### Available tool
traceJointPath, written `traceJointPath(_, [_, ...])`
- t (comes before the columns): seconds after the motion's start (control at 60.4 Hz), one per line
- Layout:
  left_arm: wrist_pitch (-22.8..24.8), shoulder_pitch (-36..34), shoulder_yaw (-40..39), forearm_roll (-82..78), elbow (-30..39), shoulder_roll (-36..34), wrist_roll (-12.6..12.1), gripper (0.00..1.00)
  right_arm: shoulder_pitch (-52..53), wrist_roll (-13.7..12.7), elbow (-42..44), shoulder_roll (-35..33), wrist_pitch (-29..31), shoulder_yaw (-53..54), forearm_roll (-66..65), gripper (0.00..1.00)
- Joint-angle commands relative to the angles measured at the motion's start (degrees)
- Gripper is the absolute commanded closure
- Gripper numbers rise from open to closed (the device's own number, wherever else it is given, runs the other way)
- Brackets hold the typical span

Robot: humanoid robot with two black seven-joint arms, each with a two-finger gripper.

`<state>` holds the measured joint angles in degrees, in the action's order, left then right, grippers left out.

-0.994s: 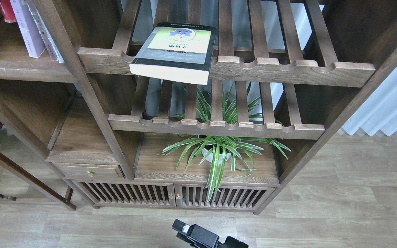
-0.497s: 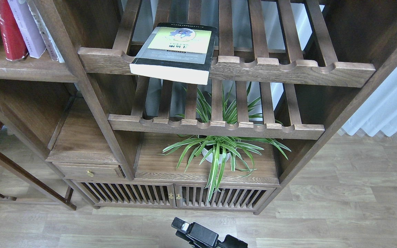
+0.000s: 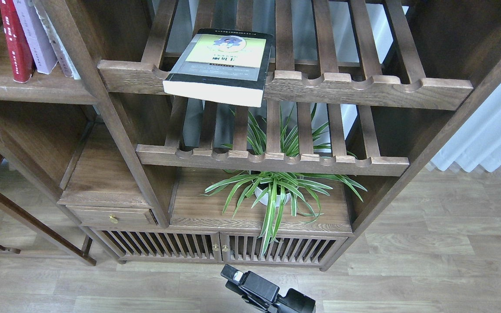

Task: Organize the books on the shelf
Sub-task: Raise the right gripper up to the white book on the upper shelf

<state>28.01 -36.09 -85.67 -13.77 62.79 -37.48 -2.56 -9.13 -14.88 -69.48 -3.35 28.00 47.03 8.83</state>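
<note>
Gripper low in front, one book left out on the slatted rack.

Black two-finger gripper point(image 3: 261, 293) sits at the bottom edge, over the pale wood-plank floor point(image 3: 429, 261), holding nothing; whether it belongs to the left or right arm, and whether its fingers are spread or together, I cannot tell. Beyond it a green spider plant point(image 3: 276, 191) stands in the dark-brown wooden bookcase. Higher, the thick black-edged paperback with yellow-green and grey cover point(image 3: 222, 65) lies flat on the upper slatted rack with scalloped front rail point(image 3: 363, 84), overhanging the rail. I judge it the next pick: grip the overhanging edge, lift clear of the slats, then stand it in the solid-floored shelf compartment point(image 3: 28, 84) at far left, beside the red book point(image 3: 13, 43) and pale lavender book point(image 3: 37, 39). Cover print is too small to read.
</note>
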Motion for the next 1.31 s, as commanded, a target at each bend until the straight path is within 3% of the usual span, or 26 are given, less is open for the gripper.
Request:
traceJointPath(0.0, [0.0,7.3,-4.1,1.6,5.6,0.2,-0.2,0.3,0.1,3.6,-0.5,2.3,0.0,2.2,0.3,0.1])
traceJointPath(0.083, [0.0,13.5,-6.6,1.6,10.8,0.4,-0.3,0.3,0.6,5.9,-0.6,3.3,0.0,2.8,0.3,0.1])
traceJointPath(0.414, [0.0,28.4,-11.9,4.0,20.3,2.8,-0.3,0.24,0.5,7.2,-0.7,3.3,0.0,2.9,0.1,0.11])
traceJointPath(0.596, [0.0,36.8,-13.5,4.1,23.7,9.3,-0.5,0.17,0.7,7.6,-3.8,3.3,0.0,2.7,0.0,0.13])
traceJointPath(0.944, [0.0,44.5,-12.7,4.1,20.7,18.0,-1.1,0.01,5.2,9.7,-7.2,3.3,0.0,3.2,-1.2,0.14])
traceJointPath(1.292, [0.0,46.0,-12.1,4.5,15.0,19.6,-1.0,0.0,17.6,9.7,-9.5,3.3,0.0,3.2,-2.0,0.15])
